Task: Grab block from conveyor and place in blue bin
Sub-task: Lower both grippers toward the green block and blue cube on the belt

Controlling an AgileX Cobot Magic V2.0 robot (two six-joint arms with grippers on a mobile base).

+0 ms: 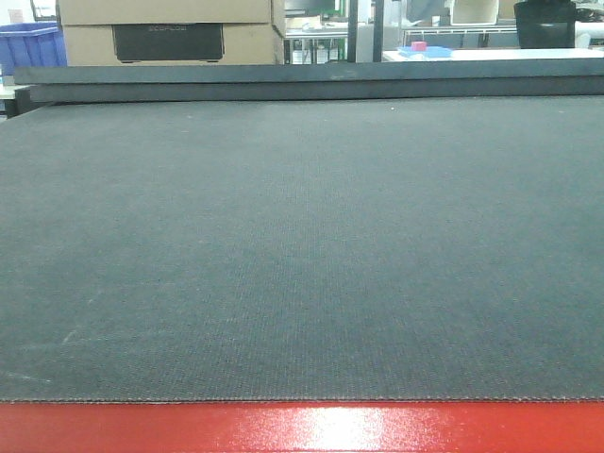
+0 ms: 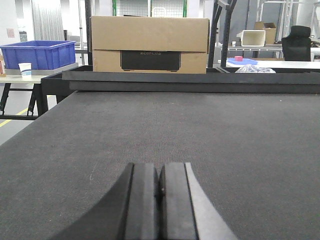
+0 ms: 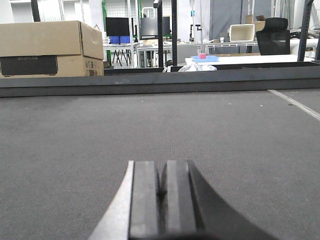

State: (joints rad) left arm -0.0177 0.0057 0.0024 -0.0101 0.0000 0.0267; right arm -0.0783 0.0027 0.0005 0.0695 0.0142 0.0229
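Note:
The conveyor (image 1: pixel 302 245) is a wide dark grey woven belt on a red frame (image 1: pixel 302 427), and it fills all three views. No block shows on the belt. The blue bin (image 2: pixel 37 54) stands on a side table past the belt's far left corner, and its corner shows in the front view (image 1: pixel 28 42). My left gripper (image 2: pixel 160 167) hovers low over the belt, shut, with nothing between its pads. My right gripper (image 3: pixel 161 165) is likewise shut and empty just above the belt (image 3: pixel 160 125). Neither gripper shows in the front view.
A dark rail (image 1: pixel 311 80) runs along the belt's far edge. Behind it sits a cardboard box (image 2: pixel 149 44). On a white table at the far right lies a light blue tray (image 2: pixel 242 61) with a small pink thing (image 2: pixel 238 58). A paper cup (image 2: pixel 24 68) stands by the bin.

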